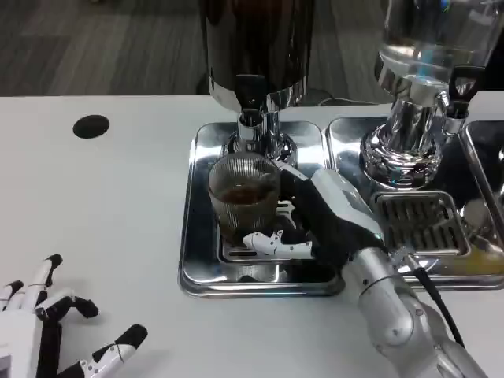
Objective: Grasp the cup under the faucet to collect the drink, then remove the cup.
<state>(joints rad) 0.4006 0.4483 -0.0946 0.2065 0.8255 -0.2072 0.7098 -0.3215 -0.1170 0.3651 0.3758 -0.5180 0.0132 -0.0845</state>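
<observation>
- While the ribbed glass cup stands on the drip tray directly under the faucet of the dark dispenser, the right hand is wrapped around it from the right side — the fingers curve along the front of the cup near its base, so the cup is grasped.
- The cup is upright and holds some brown drink in its lower part; its rim is just below the faucet spout, not touching it as far as I can tell.
- The right silver forearm comes from the lower right corner and goes over the edge of the drip tray to the cup.
- The left hand rests low at the lower left on the white table, well apart from the tray; its fingers are spread and released, and nothing is in them.
- A second dispenser with a clear container stands to the right on its own tray — this one has a slotted grille in front of its chrome base.
- A round black hole is in the table surface at the left, far from both hands.
</observation>
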